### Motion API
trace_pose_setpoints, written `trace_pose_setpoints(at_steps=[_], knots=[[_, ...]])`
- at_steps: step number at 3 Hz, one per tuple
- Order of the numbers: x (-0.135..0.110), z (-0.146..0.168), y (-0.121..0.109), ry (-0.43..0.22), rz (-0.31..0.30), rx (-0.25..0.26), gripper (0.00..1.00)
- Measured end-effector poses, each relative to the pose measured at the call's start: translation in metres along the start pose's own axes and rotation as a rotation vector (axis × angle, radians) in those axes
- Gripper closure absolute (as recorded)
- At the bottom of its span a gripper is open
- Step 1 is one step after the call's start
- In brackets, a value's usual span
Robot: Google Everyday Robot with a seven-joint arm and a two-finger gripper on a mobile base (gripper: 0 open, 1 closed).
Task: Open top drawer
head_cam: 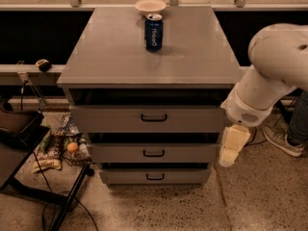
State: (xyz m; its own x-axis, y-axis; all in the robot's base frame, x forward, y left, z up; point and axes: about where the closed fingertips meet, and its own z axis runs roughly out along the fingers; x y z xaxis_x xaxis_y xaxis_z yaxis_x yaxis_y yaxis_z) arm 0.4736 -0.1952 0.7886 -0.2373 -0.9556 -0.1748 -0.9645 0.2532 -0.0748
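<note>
The top drawer (115,119) is the widest grey front of three, just under the cabinet top, with a small black bar handle (154,118) at its middle. A dark gap shows above its front. My gripper (233,147) is cream-coloured and hangs pointing down from the white arm (269,76). It is beside the cabinet's right edge, level with the middle drawer (120,153), right of and below the top drawer's handle, touching nothing. The bottom drawer (125,176) is the narrowest.
A blue can (153,32) and a white bowl (150,5) stand on the cabinet top (110,52). A wire basket of snacks (62,143), a black stand (29,186) and cables lie on the floor at left. A person's shoe (281,141) is at right.
</note>
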Motion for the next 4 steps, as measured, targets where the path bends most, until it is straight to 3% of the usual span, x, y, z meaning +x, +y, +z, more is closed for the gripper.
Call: trace_pose_setpoints(at_steps=[2,4], knots=[[-0.018,0.068,-0.043,0.010,-0.040,0.023,0.00],[-0.035,0.098,-0.080,0.080,-0.108,0.040,0.00]])
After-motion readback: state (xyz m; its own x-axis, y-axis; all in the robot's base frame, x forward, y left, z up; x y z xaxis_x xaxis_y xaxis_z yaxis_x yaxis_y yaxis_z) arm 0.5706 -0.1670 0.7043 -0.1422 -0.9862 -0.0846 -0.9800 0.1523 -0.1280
